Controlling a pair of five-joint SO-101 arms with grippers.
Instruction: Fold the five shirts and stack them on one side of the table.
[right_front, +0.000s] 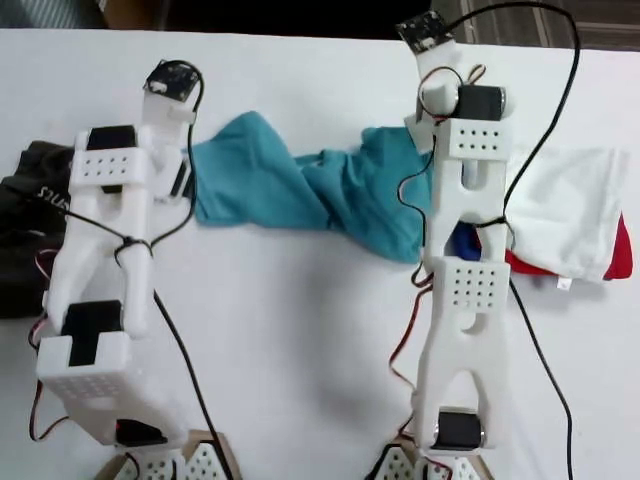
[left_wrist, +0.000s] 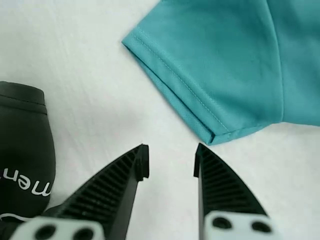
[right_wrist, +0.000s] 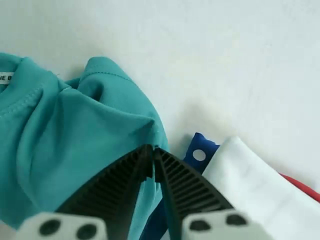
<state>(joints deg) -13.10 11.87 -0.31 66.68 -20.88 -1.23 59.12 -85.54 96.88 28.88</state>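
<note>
A teal shirt (right_front: 270, 185) lies twisted across the middle of the white table (right_front: 300, 340). My left gripper (left_wrist: 171, 161) stands open just short of the teal shirt's (left_wrist: 215, 65) sleeve hem, with nothing between its fingers; from above it (right_front: 182, 185) sits at the shirt's left end. My right gripper (right_wrist: 152, 156) is shut on a fold of the teal shirt (right_wrist: 75, 145) at its right end, and in the high view it (right_front: 420, 138) is mostly hidden under the arm. A black shirt (right_front: 25, 230) lies crumpled at the left edge.
At the right lies a pile: a white shirt (right_front: 570, 205) on top, a red one (right_front: 622, 250) and a blue dotted one (right_front: 462, 240) beneath. In the right wrist view the blue shirt (right_wrist: 200, 152) and white shirt (right_wrist: 250, 185) lie beside the fingers. Black shirt (left_wrist: 20, 145) borders the left gripper.
</note>
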